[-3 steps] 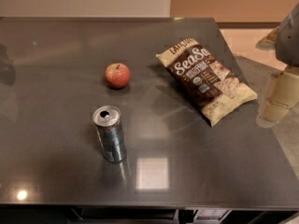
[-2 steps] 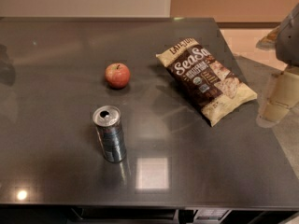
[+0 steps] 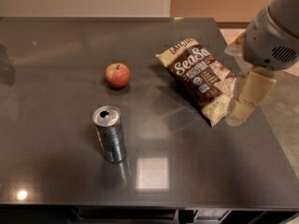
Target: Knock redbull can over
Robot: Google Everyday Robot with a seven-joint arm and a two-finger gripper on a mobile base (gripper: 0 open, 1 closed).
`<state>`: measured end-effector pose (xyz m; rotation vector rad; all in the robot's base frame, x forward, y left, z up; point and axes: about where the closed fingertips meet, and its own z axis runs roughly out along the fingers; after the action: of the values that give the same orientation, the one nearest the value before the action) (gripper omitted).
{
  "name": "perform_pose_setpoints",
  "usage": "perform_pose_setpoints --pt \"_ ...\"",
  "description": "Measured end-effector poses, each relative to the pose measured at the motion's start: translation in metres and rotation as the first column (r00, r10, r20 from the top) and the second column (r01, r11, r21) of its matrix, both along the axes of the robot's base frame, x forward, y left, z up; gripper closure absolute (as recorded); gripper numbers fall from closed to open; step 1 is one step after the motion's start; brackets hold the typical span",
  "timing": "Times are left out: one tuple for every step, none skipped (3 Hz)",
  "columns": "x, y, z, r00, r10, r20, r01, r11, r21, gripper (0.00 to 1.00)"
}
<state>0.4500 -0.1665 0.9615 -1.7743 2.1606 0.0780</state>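
The redbull can (image 3: 110, 133) stands upright on the dark table (image 3: 56, 69), front left of centre, with its silver top and pull-tab opening showing. My gripper (image 3: 239, 112) hangs at the right side of the table with its cream fingers pointing down. It is over the near right corner of a snack bag and far to the right of the can. It touches neither the can nor the apple.
A red apple (image 3: 117, 75) sits behind the can. A brown "SeaSalt" snack bag (image 3: 198, 78) lies flat, right of centre. The table's right edge (image 3: 275, 134) runs just past the gripper, with floor beyond it.
My gripper and arm have moved left, from beyond the table's right edge to over the corner of the snack bag. The can, apple and bag have not moved.
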Motion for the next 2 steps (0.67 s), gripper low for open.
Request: perform_pose_setpoints --pt "0.002 0.043 -0.011 0.9972 0.074 -0.012 -0.073 0.993 0.093 0.00" --pt "-0.001 0.088 -0.020 0.9870 0.160 -0.017 -0.153 0.967 0.204 0.00"
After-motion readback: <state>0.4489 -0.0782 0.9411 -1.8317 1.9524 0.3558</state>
